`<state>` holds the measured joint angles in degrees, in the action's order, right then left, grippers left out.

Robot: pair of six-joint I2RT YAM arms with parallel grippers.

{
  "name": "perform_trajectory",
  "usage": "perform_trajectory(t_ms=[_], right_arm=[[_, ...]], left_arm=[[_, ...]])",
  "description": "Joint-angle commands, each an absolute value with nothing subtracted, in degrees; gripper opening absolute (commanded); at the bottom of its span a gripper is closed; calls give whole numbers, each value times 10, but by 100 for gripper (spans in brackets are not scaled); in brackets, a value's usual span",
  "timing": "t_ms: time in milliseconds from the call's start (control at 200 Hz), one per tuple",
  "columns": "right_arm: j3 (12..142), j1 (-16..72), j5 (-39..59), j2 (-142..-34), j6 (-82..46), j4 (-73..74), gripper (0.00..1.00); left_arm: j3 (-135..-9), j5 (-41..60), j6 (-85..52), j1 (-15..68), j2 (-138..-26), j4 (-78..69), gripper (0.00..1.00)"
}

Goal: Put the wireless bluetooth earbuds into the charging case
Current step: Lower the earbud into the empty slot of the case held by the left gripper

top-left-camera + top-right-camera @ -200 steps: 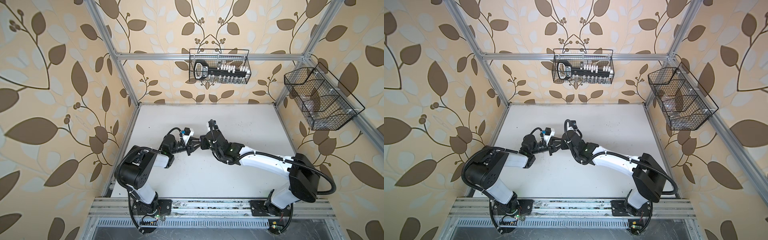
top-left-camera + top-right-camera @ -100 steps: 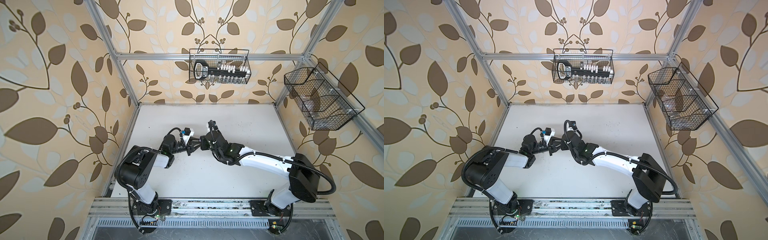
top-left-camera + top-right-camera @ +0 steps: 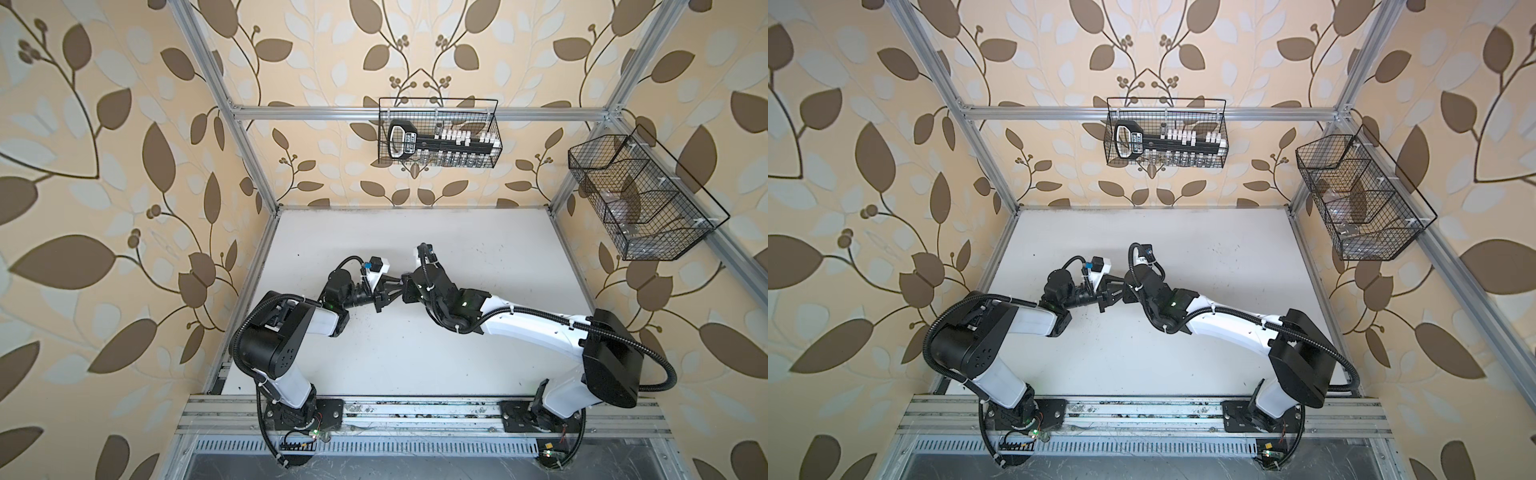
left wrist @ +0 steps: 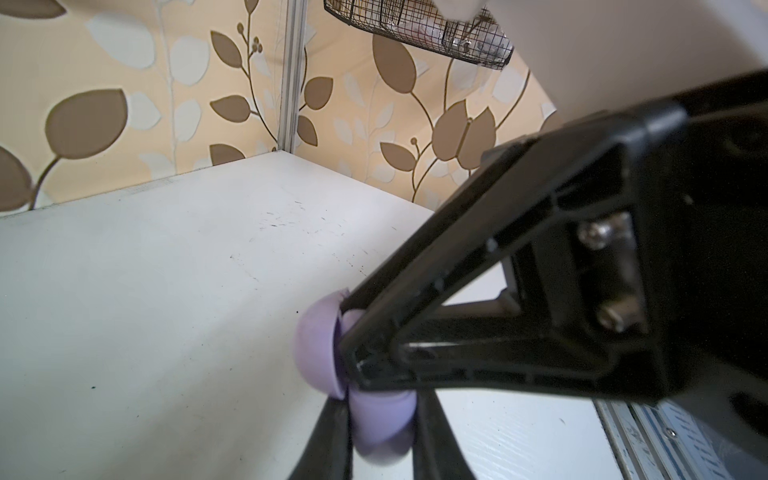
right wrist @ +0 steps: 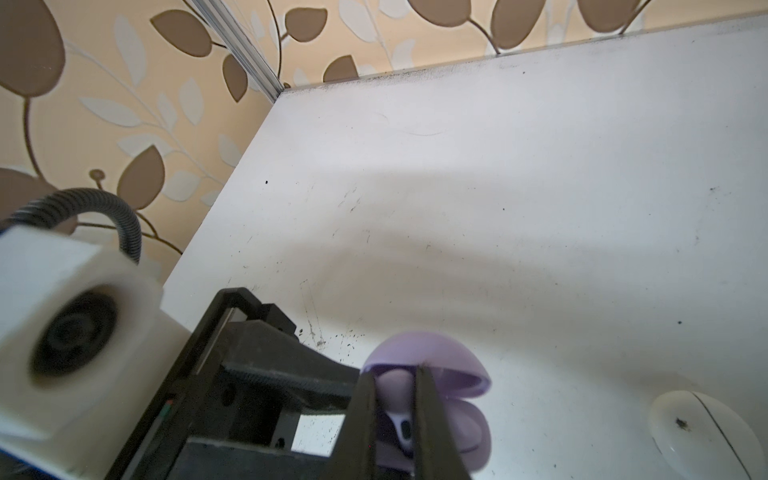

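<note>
My left gripper (image 4: 380, 403) is shut on the body of the lilac charging case (image 4: 382, 428), held above the table with its lid (image 4: 318, 345) hinged open. In the right wrist view, the same case (image 5: 473, 432) shows its lid (image 5: 428, 353) raised. My right gripper (image 5: 395, 374) is shut on a lilac earbud (image 5: 395, 384) with a white stem tip, right at the case's open mouth. In both top views the two grippers meet tip to tip over the table's middle, left gripper (image 3: 388, 291) and right gripper (image 3: 405, 287), and they hide the case.
A white rounded thing like a computer mouse lies on the table, well below the lilac case. A wire basket (image 3: 438, 133) hangs on the back wall and another wire basket (image 3: 636, 199) on the right wall. The white table (image 3: 415, 353) is scuffed.
</note>
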<state>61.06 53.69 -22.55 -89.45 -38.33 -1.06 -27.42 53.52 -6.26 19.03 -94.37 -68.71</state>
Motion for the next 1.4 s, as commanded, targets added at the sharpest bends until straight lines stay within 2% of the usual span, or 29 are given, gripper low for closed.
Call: perform_trajectory(t_ms=[0,735,1399], right_arm=[[597,546,-226,-877,-388,-32,12],[606,538,-215,-874,-383,-29,26],[621,519,-207,-846,-370,-49,30]], left_arm=[[-282,527,-53,182,-933,-717,0],[-282,538,-51,182,-933,-714,0],[-286,551,-47,183,-940,-701,0]])
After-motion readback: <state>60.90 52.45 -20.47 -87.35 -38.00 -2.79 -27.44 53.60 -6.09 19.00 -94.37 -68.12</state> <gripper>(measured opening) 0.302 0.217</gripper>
